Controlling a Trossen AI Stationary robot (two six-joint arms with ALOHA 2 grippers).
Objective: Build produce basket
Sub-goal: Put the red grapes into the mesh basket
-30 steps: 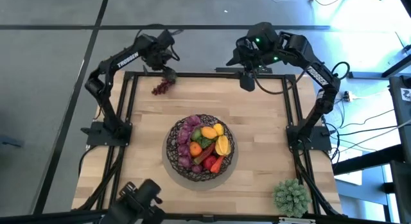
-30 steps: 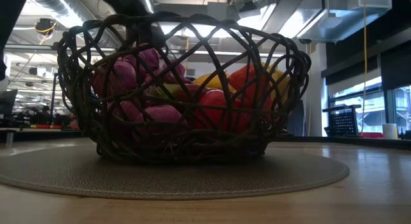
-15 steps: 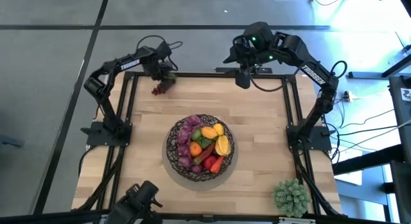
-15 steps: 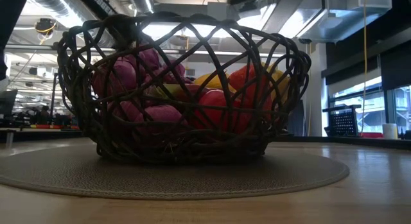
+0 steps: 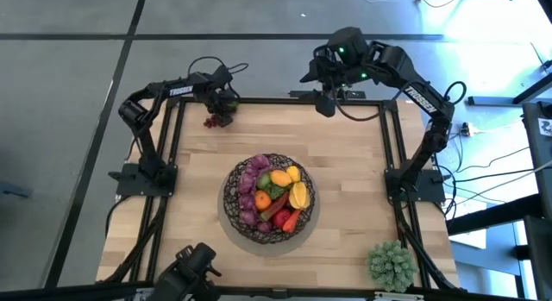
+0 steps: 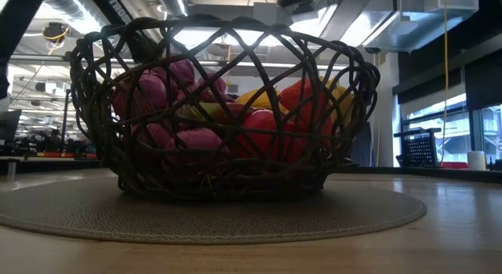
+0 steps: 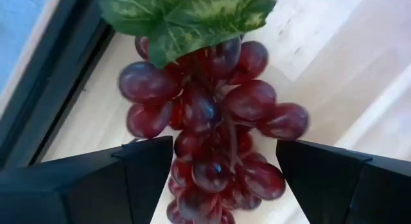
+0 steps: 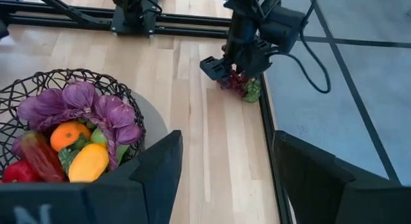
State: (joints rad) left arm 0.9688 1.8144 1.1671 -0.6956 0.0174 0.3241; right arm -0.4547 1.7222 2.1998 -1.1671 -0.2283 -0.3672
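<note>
Since a second ago the left gripper (image 5: 222, 107) has come down toward the table, and the red grape bunch (image 5: 216, 120) lies between its spread fingers. The right gripper (image 5: 325, 103) waits half open at one o'clock. The basket (image 5: 237, 182) at centre holds purple cabbage, orange, lemons, peppers.

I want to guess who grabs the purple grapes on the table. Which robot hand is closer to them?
Left. The left gripper is right over the grapes, open fingers either side. The right gripper hangs over the table's far edge, well to the side.
</note>
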